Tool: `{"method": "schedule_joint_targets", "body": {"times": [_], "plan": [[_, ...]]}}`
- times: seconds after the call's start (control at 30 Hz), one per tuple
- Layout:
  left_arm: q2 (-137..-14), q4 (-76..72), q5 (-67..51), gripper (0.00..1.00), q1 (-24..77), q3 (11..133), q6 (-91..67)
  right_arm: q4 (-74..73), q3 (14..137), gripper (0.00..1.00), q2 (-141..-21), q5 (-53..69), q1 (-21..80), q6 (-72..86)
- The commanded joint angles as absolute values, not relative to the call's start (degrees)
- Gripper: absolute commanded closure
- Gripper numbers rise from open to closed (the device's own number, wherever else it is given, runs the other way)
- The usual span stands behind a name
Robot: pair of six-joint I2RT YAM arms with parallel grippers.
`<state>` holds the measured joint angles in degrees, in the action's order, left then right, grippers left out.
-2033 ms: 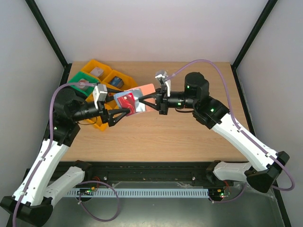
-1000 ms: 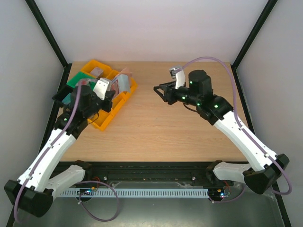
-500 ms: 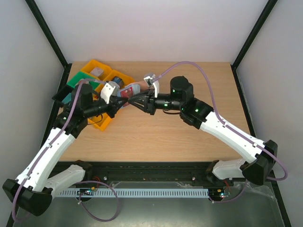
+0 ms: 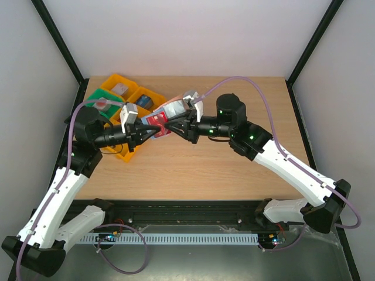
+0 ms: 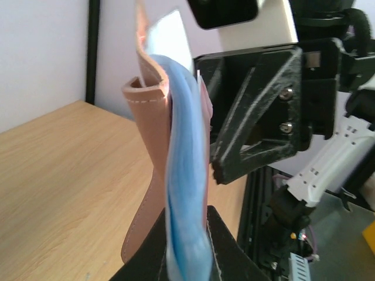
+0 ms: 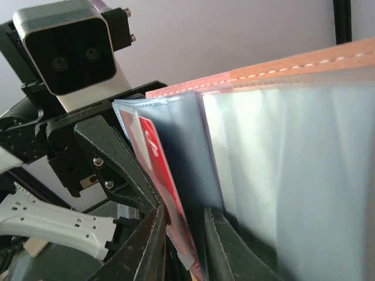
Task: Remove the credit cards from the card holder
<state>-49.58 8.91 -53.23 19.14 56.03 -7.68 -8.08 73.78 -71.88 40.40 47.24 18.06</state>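
The card holder (image 4: 176,108) is a tan leather wallet with clear sleeves, held up above the table's left half between both arms. My left gripper (image 4: 153,133) is shut on its lower end; in the left wrist view, blue sleeves (image 5: 184,175) and the leather cover (image 5: 146,146) rise from between that gripper's (image 5: 186,219) jaws. A red credit card (image 4: 155,123) sticks out of the sleeves. My right gripper (image 4: 170,124) meets the holder from the right. In its own view that gripper (image 6: 184,219) has its jaws part open around the red card (image 6: 155,170) and a blue-grey sleeve (image 6: 187,152).
Yellow trays (image 4: 126,88), a green tray (image 4: 94,96) and a black tray (image 4: 78,119) with small items sit at the table's back left, just behind my left arm. Bare wood (image 4: 222,170) stretches to the right and front.
The right arm swung left from mid-table to the held card holder, and its jaws narrowed around the red card. The left gripper brought the holder out from over the trays.
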Motion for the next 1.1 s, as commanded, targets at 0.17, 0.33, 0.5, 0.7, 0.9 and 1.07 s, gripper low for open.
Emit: {"method": "schedule_joint_targets", "body": {"times": [0.17, 0.33, 0.5, 0.7, 0.9, 1.07], "plan": [[-47.27, 0.71, -68.54, 0.98, 19.78, 54.84, -5.71, -13.20, 76.87, 0.78, -71.01, 45.65, 47.05, 12.99], [-47.17, -1.87, -66.38, 0.98, 19.84, 53.98, -8.11, -9.90, 76.52, 0.93, -71.58, 49.76, 47.07, 15.45], [-46.99, -2.86, -65.64, 0.98, 20.04, 53.60, -9.56, -7.82, 76.04, 0.98, -71.88, 53.56, 47.03, 16.84], [-46.58, -4.35, -66.35, 0.84, 19.96, 52.56, -11.47, -3.60, 73.55, 0.98, -68.28, 53.54, 46.51, 17.73], [-46.28, -4.68, -66.69, 0.95, 19.95, 52.20, -11.77, -4.32, 73.20, 0.98, -67.24, 53.62, 44.53, 17.80], [-45.75, -4.48, -67.22, 0.98, 19.95, 52.03, -11.01, -6.79, 73.28, 0.86, -67.22, 52.10, 43.77, 16.68]]}}
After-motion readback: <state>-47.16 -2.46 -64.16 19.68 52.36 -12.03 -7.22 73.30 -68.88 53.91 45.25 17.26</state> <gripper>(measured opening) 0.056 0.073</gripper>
